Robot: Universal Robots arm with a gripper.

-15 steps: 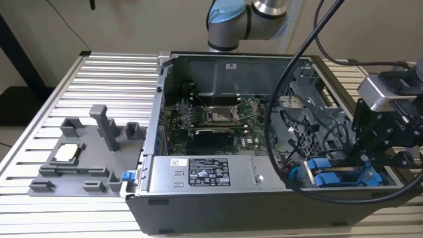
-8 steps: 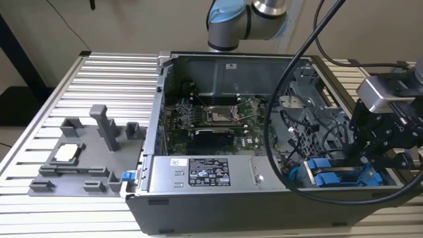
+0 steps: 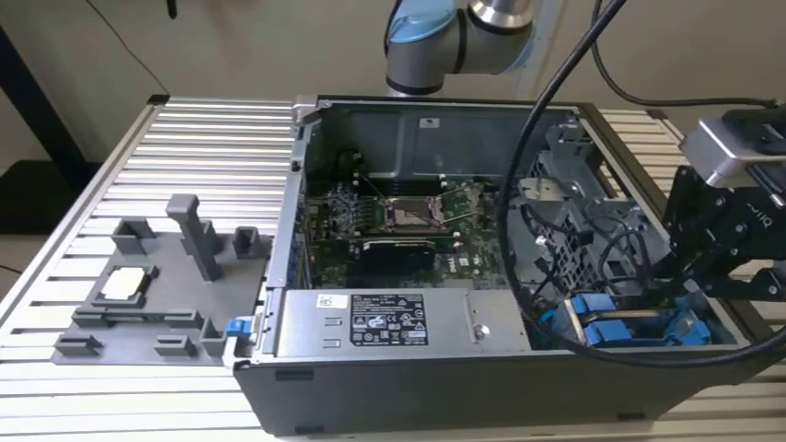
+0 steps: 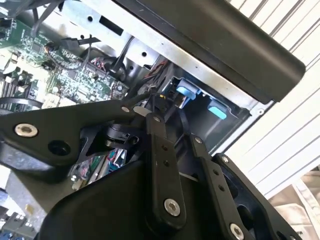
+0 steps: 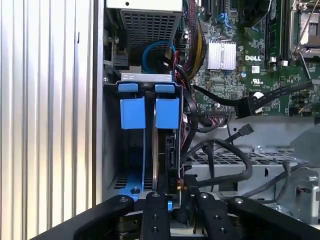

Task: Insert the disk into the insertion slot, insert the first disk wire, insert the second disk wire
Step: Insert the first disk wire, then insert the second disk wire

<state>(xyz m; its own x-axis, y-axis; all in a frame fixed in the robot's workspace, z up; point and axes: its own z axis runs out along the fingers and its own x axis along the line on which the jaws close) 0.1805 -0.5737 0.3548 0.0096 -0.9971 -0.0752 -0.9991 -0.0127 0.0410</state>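
Gripper [image 3: 673, 287] on the single arm reaches into the corner of an open computer case [image 3: 406, 391] at the exterior view's right. In the first wrist view its jaws are part open near the end of the disk [image 5: 164, 150]. The disk stands edge-on inside the slot [image 5: 147, 77]. Its blue carrier tab [image 5: 167, 111] sits just beside a second blue tab [image 5: 132, 111]. Loose black wires [image 5: 225, 150] curl near the disk, between it and the green circuit board [image 3: 406, 221]. A grey box with white stickers [image 3: 381, 322] lies along the case's near wall in the exterior view. The case rests on a slatted metal table [image 3: 197, 138]. A grey tray of fixtures [image 3: 147, 295] is on the table at the exterior view's left.
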